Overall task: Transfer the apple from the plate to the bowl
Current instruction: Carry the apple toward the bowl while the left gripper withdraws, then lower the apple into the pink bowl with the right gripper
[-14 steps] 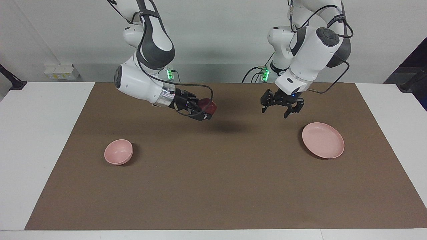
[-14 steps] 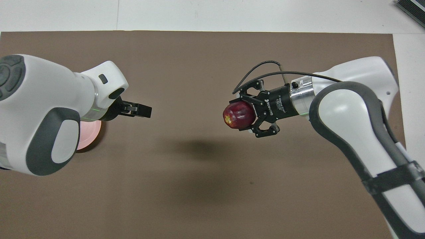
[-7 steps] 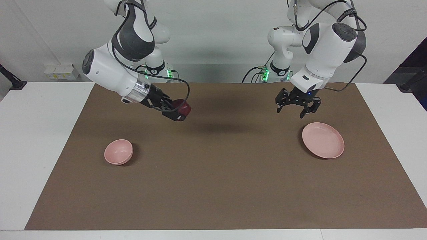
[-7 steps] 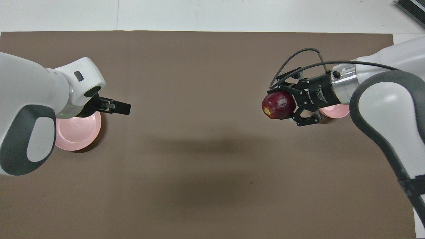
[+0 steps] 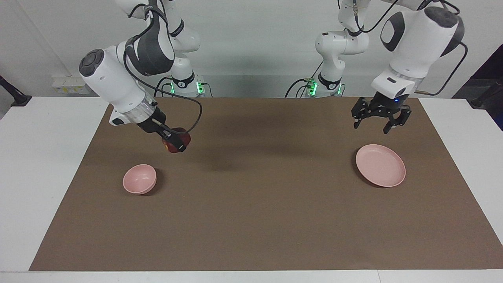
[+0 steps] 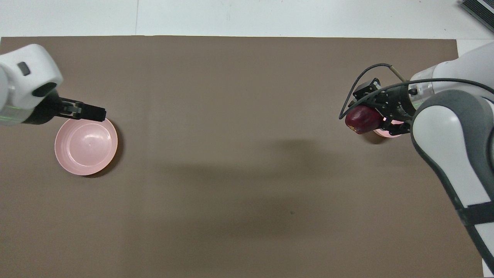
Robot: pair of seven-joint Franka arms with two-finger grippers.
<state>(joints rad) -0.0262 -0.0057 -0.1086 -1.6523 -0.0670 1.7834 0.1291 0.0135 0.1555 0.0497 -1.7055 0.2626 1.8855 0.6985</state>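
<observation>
Right gripper [image 5: 177, 144] up in the air, clamped on the apple [image 5: 175, 142], over the brown mat [image 5: 251, 220]. Bowl [image 5: 139, 179] sits on the mat below it, off toward the right arm's end, not directly under. Left gripper [image 5: 380, 119] hangs with fingers spread, holding nothing, above the mat beside the bare plate [image 5: 380, 165].

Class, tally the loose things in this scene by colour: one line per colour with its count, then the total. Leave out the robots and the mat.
Pink: 2, the plate and the bowl.
Dark red: 1, the apple, held in the right claw.
Total: 3
</observation>
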